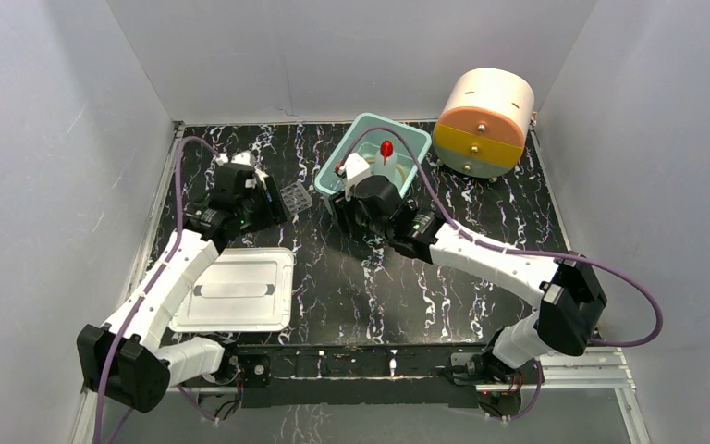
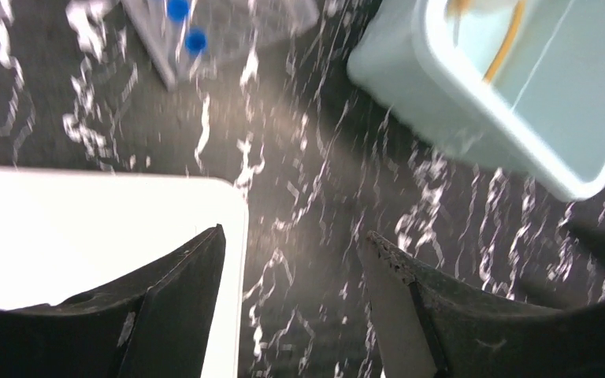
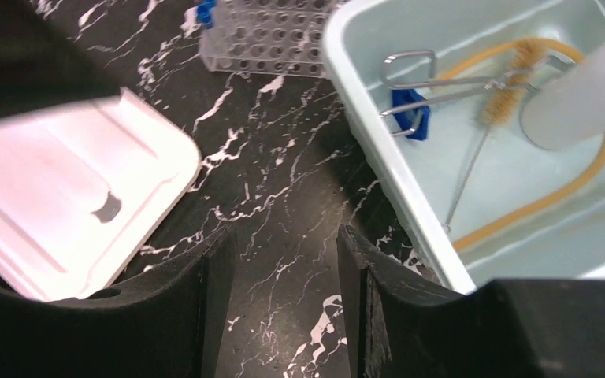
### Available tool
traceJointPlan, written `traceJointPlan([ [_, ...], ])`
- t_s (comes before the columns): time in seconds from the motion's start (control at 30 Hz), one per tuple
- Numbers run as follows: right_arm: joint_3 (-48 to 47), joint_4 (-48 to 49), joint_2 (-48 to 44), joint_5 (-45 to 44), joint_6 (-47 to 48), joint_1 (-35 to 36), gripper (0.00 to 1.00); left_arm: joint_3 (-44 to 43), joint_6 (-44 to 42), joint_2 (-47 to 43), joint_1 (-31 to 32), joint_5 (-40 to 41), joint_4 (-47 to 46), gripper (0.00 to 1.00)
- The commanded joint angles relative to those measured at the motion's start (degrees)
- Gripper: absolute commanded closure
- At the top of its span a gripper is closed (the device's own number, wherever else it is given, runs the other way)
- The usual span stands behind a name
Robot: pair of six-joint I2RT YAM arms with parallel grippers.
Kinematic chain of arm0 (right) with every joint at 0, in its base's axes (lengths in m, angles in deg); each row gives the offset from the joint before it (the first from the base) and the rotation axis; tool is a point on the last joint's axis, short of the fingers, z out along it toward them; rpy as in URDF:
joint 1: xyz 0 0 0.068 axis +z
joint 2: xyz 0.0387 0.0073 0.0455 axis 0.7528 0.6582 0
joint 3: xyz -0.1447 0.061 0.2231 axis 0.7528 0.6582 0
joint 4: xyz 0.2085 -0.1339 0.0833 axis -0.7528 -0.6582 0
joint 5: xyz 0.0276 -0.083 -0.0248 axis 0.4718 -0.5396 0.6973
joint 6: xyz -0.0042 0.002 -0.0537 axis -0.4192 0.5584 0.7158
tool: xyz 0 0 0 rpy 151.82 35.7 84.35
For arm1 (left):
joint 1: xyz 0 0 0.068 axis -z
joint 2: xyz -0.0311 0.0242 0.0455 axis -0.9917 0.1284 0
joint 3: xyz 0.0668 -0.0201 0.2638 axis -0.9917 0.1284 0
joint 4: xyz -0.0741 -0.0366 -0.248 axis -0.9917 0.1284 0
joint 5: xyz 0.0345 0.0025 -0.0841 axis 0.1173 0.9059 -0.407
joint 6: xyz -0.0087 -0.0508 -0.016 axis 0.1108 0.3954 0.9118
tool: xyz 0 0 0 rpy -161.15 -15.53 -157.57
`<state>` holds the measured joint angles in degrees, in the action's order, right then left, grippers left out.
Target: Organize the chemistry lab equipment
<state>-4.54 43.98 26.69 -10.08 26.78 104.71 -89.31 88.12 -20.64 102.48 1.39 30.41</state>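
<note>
Several pieces of the lab gear sit together in the pale green bin [image 3: 378,157], which lies ahead and to the right of the right gripper [image 3: 283,244]. In it are the metal tongs [image 3: 441,79], a small blue piece [image 3: 410,106] by their handles, a wire brush [image 3: 504,102], the tan tubing [image 3: 567,189] curled along the bin's wall, and the wash bottle [image 3: 583,94]. The bottle appears to stand with its red nozzle up, likely so it cannot roll. Gathering them in one container looks like the point of the task, so that share seems done. The tube rack [image 3: 268,35] stands on the tabletop [image 2: 307,181] outside the bin, ahead and a little left of that gripper. Blue-capped tubes [image 2: 195,41] stand in one corner of the rack, which lies just to the right of the left gripper [image 2: 291,260]. The right gripper hovers by the bin's near corner, fingers well apart with nothing between them. The left gripper is likewise spread and empty, over bare tabletop. A white lid [image 3: 63,189] lies flat to the left of both grippers, apart from the bin, probably waiting to close it. An orange and yellow drum [image 1: 483,123] stands beyond the bin, off to the right.
</note>
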Motion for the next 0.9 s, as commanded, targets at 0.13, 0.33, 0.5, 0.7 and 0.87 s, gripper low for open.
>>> traceJointPlan([
  [0.13, -2.97, -2.87, -2.53, -7.03, -13.17, -5.5, 0.42, 10.45, 2.21, 0.84, 3.96, -9.54, 7.22, 0.49],
  [0.33, -2.92, -3.42, -3.02, -6.85, -16.42, -6.92, 0.42, 13.17, 1.2, 3.37, 8.33, -8.19, 7.99, 0.57],
  [0.5, -1.48, -3.36, -3.04, -6.16, -18.7, -7.01, 0.42, 16.29, 1.07, 8.07, 9.67, -8.58, 5.34, 0.72],
  [0.7, -1.24, -4.36, -2.25, -6.04, -20.43, -7.02, 0.42, 16.64, 0.42, 12.13, 10.5, -6.8, 2.8, 0.72],
  [0.87, -1.07, -5.09, -1.91, -5.53, -21.21, -7.02, 0.43, 15.93, -0.23, 17.01, 11.06, -6.79, 2.3, 0.71],
])
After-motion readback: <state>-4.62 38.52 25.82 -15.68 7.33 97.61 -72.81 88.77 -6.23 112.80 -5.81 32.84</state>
